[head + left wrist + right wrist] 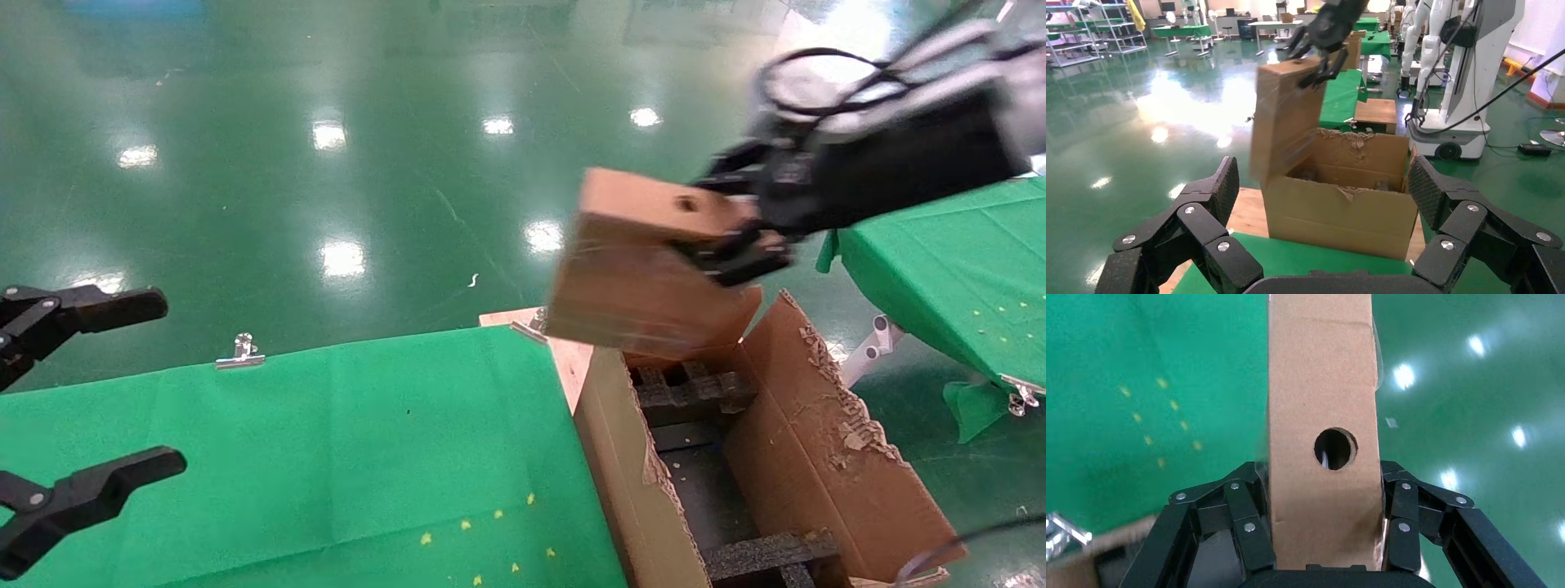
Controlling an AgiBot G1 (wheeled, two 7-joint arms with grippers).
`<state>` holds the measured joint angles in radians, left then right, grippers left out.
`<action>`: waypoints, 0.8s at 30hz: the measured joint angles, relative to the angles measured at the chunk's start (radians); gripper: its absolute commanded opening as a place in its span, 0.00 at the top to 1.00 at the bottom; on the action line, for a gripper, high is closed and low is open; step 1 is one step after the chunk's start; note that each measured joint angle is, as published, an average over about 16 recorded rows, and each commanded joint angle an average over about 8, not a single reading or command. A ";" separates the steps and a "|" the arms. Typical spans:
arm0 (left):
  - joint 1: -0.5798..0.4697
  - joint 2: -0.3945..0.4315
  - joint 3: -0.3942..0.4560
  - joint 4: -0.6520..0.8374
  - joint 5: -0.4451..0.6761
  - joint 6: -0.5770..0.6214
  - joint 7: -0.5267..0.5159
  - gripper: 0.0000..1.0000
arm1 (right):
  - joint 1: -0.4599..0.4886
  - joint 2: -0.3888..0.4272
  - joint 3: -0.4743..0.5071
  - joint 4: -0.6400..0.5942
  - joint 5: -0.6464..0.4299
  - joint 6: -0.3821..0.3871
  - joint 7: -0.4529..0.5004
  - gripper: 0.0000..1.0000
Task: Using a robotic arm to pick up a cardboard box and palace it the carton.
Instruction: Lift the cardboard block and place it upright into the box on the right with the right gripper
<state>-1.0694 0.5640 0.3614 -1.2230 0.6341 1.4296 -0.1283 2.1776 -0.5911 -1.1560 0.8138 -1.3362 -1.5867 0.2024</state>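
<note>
Head view: small flat brown cardboard box (633,278) with a round hole in its narrow face is held in the air, tilted, above the far end of the large brown carton (825,457) with ragged torn flaps. Its lower edge sits just over the carton's opening, not resting inside. Right gripper (739,220), black, on the robotic arm (899,147), is clamped on the box's narrow holed end, fingers (739,257) pressed against both broad faces. Right wrist view confirms: box (1321,416) runs straight out from between the black fingers (1248,520), hole facing the camera, jaws closed tight on its sides. Left wrist view shows the same box (1284,122) hanging nearly upright from the right gripper (1315,58) over the carton (1346,208), bottom edge about level with the carton's rim.

Inside the carton, black notched foam inserts (686,392) sit at the far end and another at the near end (768,555). Carton stands on the table's bare wooden right end, just beside the green cloth. Metal clip (241,353) on the table's far edge. Second green-covered table (956,269) is at right, behind the arm.

Left gripper (82,408), all black, is parked at the left edge over the table, jaws spread wide, holding nothing.
</note>
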 measured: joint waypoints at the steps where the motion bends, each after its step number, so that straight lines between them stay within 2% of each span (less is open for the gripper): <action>1: 0.000 0.000 0.000 0.000 0.000 0.000 0.000 0.00 | 0.008 0.026 -0.010 0.014 -0.004 0.000 0.011 1.00; 7: 0.000 0.000 0.000 0.000 0.000 0.000 0.000 0.00 | 0.038 0.182 -0.064 0.106 -0.026 0.007 0.085 1.00; 13: 0.000 0.000 0.000 0.000 0.000 0.000 0.000 0.00 | 0.027 0.311 -0.104 0.196 -0.029 0.036 0.160 1.00; 18: 0.000 0.000 0.000 0.000 0.000 0.000 0.000 0.00 | -0.001 0.382 -0.127 0.256 -0.015 0.077 0.211 1.00; 24: 0.000 0.000 0.000 0.000 0.000 0.000 0.000 0.00 | -0.029 0.421 -0.140 0.297 0.004 0.122 0.247 1.00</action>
<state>-1.0693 0.5639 0.3614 -1.2228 0.6338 1.4294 -0.1283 2.1486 -0.1702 -1.2961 1.1109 -1.3320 -1.4644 0.4490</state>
